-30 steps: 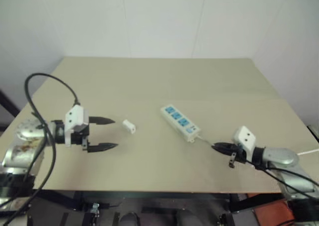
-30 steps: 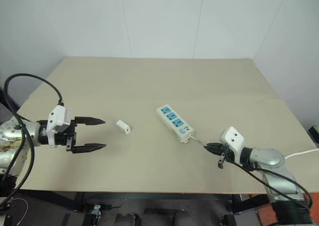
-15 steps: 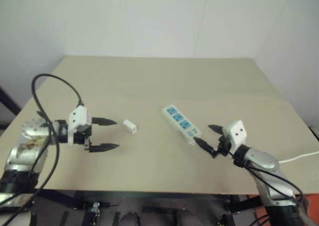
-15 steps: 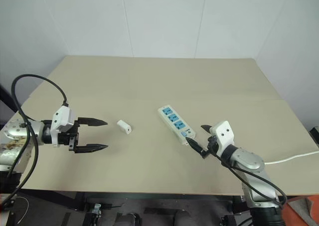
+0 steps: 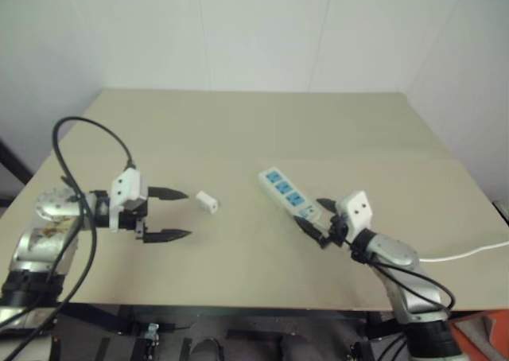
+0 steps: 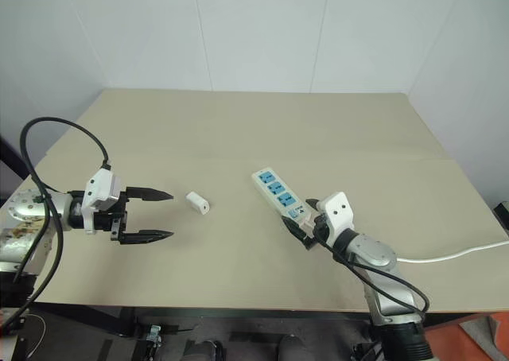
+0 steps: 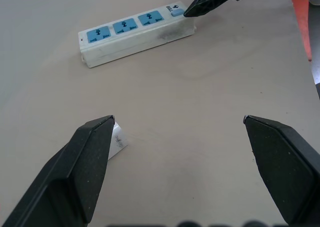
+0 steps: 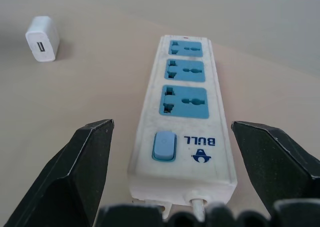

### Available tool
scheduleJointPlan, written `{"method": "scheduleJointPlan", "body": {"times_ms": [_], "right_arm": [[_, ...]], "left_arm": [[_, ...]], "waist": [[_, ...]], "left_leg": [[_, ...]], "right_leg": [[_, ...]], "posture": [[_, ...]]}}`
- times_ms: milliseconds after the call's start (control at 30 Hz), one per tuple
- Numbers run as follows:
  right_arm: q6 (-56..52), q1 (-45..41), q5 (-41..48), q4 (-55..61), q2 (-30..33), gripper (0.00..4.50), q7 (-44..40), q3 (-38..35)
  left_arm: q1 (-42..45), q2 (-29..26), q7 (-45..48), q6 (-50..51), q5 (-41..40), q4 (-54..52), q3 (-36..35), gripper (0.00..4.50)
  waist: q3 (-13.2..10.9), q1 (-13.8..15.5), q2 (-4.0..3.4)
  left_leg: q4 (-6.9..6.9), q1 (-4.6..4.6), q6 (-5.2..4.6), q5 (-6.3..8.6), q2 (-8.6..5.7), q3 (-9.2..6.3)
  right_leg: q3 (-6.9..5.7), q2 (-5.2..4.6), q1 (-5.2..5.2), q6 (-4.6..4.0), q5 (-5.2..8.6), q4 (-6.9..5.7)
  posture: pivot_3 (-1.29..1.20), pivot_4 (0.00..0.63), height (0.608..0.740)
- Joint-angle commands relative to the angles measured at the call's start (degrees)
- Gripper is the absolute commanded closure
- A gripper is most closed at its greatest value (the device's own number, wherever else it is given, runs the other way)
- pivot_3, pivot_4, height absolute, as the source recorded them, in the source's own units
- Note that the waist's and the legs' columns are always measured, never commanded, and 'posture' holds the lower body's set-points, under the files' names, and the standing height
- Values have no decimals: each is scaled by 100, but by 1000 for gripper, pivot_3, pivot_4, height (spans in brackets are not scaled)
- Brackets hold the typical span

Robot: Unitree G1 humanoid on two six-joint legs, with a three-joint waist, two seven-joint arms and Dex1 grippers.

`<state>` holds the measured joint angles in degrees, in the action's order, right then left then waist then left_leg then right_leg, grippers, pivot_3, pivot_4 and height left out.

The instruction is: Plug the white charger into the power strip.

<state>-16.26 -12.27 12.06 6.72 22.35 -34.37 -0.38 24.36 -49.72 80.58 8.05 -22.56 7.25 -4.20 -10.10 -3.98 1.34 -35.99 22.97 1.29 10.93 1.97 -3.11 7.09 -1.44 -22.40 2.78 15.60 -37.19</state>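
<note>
White charger (image 6: 196,203) and power strip (image 6: 279,195) lie apart on beige table (image 6: 262,130).

Power strip (image 8: 182,112) white plastic, scuffed; charger (image 8: 42,45) smooth white plastic; table (image 6: 238,130) matt beige.

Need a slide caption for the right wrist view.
Open right hand straddles the cable end of the power strip; white charger lies apart.

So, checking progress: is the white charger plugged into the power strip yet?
Not plugged in. The white charger lies loose on the table, apart from the power strip, whose three blue sockets are all empty.
</note>
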Motion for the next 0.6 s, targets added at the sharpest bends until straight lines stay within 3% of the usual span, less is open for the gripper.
{"method": "scheduleJointPlan", "body": {"times_ms": [33, 600], "right_arm": [[132, -58, -25, -123, -60, 83, 100, -19], [394, 82, -112, -808, -565, 83, 346, 48]], "left_arm": [[-9, -10, -53, -120, -7, -133, -78, 0], [50, 111, -176, -210, 63, -96, 11, 0]], "waist": [[0, 0, 0], [3, -1, 4]], "left_leg": [[0, 0, 0, 0, 0, 0], [1, -5, 0, 0, 0, 0]], "right_leg": [[0, 0, 0, 0, 0, -1], [0, 0, 3, 0, 0, -1]], "posture": [[0, 150, 740], [0, 150, 740]]}}
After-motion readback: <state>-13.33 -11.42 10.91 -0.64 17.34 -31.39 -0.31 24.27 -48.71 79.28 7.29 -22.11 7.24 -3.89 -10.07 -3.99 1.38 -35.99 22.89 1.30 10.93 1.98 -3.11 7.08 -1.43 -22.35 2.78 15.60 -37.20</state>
